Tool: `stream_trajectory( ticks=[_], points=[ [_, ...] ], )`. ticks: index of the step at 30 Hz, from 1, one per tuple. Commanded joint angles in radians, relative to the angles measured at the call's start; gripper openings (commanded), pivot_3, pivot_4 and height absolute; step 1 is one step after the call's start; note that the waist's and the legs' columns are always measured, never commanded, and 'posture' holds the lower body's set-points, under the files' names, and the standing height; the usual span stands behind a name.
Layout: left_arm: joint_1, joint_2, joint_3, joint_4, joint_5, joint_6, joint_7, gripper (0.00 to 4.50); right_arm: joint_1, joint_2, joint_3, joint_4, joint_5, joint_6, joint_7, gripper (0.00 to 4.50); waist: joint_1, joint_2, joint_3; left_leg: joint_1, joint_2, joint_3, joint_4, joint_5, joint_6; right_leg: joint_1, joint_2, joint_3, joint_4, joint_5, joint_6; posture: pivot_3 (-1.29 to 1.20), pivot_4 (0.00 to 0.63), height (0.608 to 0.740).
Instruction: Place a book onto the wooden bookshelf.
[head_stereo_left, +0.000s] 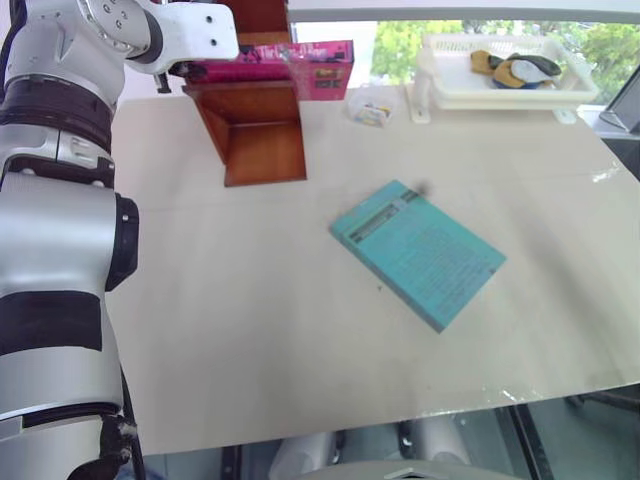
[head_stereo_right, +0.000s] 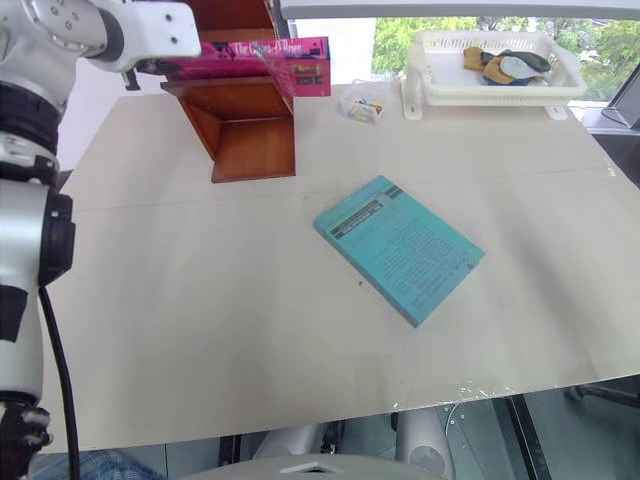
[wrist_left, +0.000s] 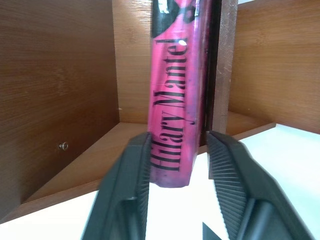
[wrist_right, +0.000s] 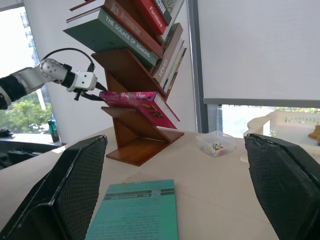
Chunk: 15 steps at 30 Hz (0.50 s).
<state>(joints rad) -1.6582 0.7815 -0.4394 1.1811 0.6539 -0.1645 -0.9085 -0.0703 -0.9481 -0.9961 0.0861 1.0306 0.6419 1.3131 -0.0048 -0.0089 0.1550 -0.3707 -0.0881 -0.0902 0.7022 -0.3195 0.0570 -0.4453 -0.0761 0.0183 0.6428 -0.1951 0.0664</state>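
Thick magenta paperback book (wrist_left: 176, 100) lying on a slanted shelf of the reddish-brown wooden bookshelf (wrist_right: 135, 135). The left gripper (wrist_left: 177, 167) has its black fingers at either side of the spine, apparently pinching it. The right gripper (wrist_right: 175, 195) is spread wide, short of the teal book (head_stereo_left: 417, 250).
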Motion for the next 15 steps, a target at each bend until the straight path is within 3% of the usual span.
stream_trajectory(
  ticks=[1,2,3,15],
  points=[
    [-0.024,-0.002,-0.011,0.019,0.011,-0.008,0.004,0.52,0.007,0.000,-0.044,-0.033,0.025,-0.017,-0.008,4.50,0.000,0.000,0.000,0.000,0.000,0.000,0.000,0.000,0.000,0.000,0.000,0.000,0.000,0.000,0.000,0.00,0.150,0.740],
    [-0.025,-0.003,-0.013,0.021,0.012,-0.008,0.002,0.11,0.009,0.000,-0.046,-0.033,0.026,-0.018,-0.008,4.50,0.000,0.000,0.000,0.001,0.000,0.001,0.000,0.000,0.000,0.000,0.000,0.001,0.000,0.000,0.000,0.00,0.150,0.740],
    [-0.026,-0.003,-0.014,0.022,0.012,-0.008,0.002,0.02,0.011,0.000,-0.048,-0.033,0.027,-0.019,-0.009,4.50,0.000,0.000,0.000,0.001,0.000,0.001,0.000,0.000,0.000,0.000,0.000,0.001,0.000,0.000,0.000,0.00,0.150,0.740],
    [-0.025,0.029,-0.019,0.018,0.035,0.001,0.038,0.02,-0.005,-0.018,-0.028,-0.014,0.028,-0.028,-0.009,4.50,-0.003,0.000,0.000,0.002,0.001,0.001,0.000,0.000,0.000,0.001,0.001,0.002,0.001,0.000,0.000,0.00,0.150,0.740]
  ],
)
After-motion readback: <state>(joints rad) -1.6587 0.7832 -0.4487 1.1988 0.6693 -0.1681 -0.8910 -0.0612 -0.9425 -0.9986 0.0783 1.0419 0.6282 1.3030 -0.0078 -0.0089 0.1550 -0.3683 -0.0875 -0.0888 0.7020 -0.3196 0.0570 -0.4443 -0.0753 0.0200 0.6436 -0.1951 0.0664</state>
